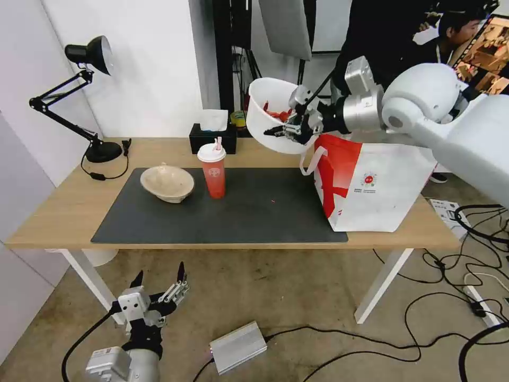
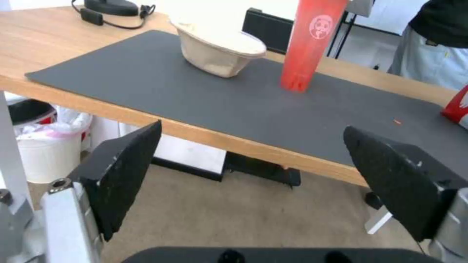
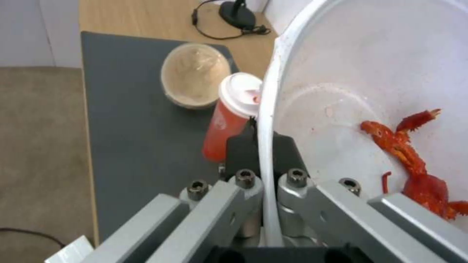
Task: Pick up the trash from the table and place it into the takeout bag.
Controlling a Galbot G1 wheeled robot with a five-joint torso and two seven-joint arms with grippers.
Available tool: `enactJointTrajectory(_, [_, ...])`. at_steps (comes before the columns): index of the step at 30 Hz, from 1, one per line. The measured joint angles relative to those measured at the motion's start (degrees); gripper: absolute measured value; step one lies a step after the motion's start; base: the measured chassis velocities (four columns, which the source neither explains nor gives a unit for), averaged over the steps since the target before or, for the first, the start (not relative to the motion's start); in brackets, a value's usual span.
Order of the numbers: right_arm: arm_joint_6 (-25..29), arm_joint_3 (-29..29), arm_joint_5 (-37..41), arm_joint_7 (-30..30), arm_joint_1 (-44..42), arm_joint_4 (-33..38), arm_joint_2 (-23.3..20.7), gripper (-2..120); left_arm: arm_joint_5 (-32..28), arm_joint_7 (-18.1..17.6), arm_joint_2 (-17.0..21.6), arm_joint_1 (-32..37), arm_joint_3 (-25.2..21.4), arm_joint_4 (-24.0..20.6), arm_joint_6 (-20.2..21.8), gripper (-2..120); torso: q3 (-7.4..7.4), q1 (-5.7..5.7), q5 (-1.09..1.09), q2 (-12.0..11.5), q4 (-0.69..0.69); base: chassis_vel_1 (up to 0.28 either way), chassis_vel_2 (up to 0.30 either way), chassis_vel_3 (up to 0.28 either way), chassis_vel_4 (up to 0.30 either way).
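Our right pincer (image 1: pixel 289 129) is clamped on the rim of the white bowl (image 1: pixel 265 109), holding it tilted in the air just above and beside the bag (image 1: pixel 376 185); we judge the tilt keeps the shells (image 3: pixel 414 160) inside until the bowl is over the bag's mouth. Our left pincer (image 1: pixel 159 281) hangs spread wide and empty below the table (image 1: pixel 53 212) edge. On the dark mat (image 1: pixel 265 212) the cup (image 1: pixel 212 170) and pulp bowl (image 1: pixel 167 183) wait close together. Lamp (image 1: pixel 87 95) and tissue box (image 1: pixel 213 135) sit by the wall; cables cross the floor.
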Motion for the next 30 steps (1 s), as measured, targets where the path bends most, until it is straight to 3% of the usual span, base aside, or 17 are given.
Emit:
enactJointTrajectory(12, [0.01, -0.24, 0.37, -0.75, 2.12, -4.40, 0.73, 0, -0.21, -0.04, 0.02, -0.49, 0.38, 0.20, -0.02, 100, 0.00, 0.00, -0.01, 0.00, 0.00, 0.000, 0.000, 0.000, 0.000])
enactJointTrajectory(30, [1.02, 0.58, -1.51, -3.14, 2.00, -7.42, -4.56, 0, -0.87, -0.11, 0.08, -0.51, 1.07, 0.58, -0.35, 100, 0.00, 0.00, 0.00, 0.00, 0.00, 0.000, 0.000, 0.000, 0.000])
